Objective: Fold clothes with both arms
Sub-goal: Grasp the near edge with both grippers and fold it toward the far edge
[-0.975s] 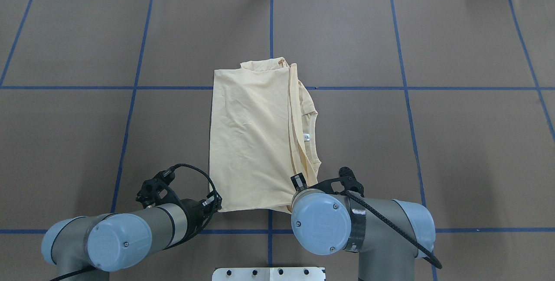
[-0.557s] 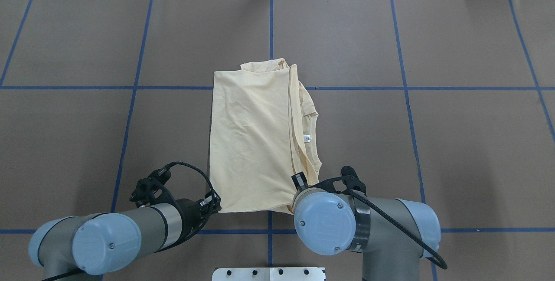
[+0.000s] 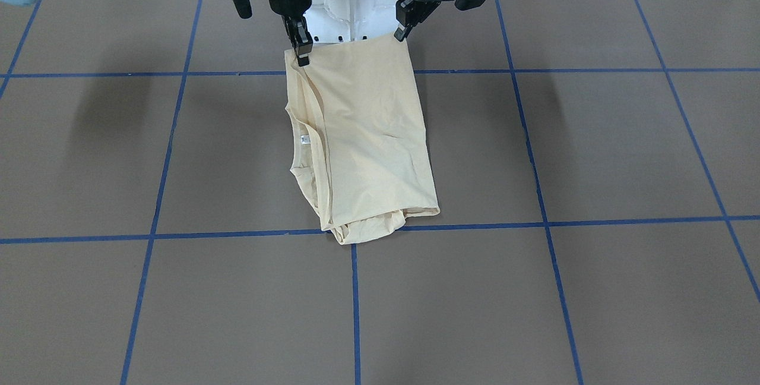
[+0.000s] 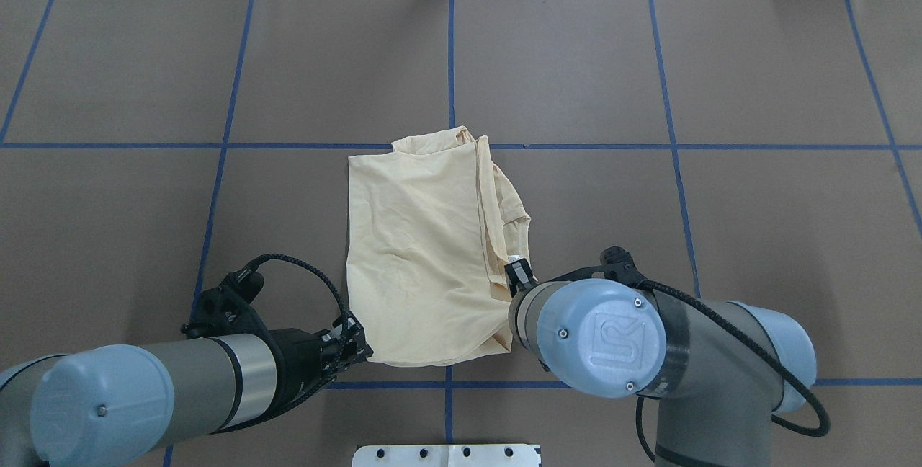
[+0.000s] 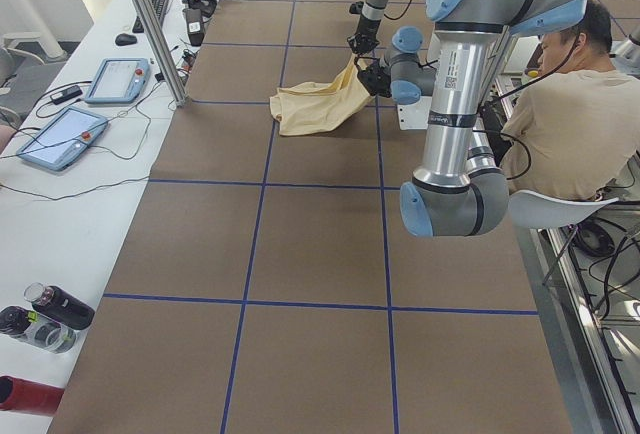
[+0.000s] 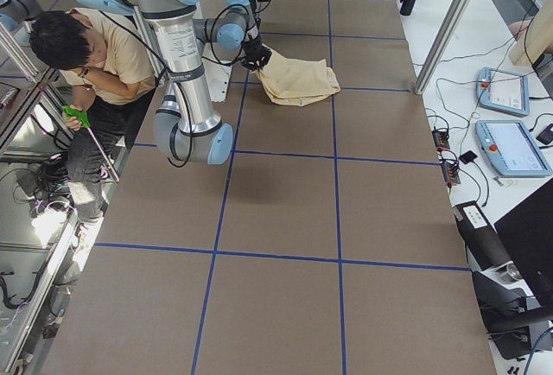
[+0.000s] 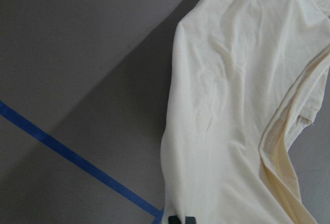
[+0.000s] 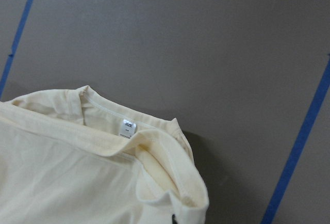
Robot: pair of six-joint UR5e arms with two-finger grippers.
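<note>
The pale cream-yellow shirt (image 4: pixel 418 251) lies folded lengthwise on the brown table, with its print hidden. Its white neck label (image 8: pixel 127 127) shows at the collar. My left gripper (image 4: pixel 358 348) is shut on the shirt's near left corner. My right gripper (image 4: pixel 515 274) is shut on the near right corner by the collar. Both hold the near edge raised off the table, while the far end (image 3: pixel 368 224) rests on it. In the front-facing view the left gripper (image 3: pixel 404 31) and right gripper (image 3: pixel 303 55) pinch the two raised corners. The shirt also shows in the left wrist view (image 7: pixel 232 105).
The table (image 4: pixel 720 236) is brown with blue tape grid lines (image 4: pixel 216 146). The white robot base (image 3: pixel 350 5) stands just behind the raised edge. An operator (image 5: pixel 575 104) sits beside the robot. Tablets (image 5: pixel 70 134) and bottles (image 5: pixel 40 314) lie on a side bench.
Both grippers have risen with the shirt's near corners. The right gripper moved forward and to the right. The shirt's far edge slid toward the robot and the fabric now slopes up to the grippers.
</note>
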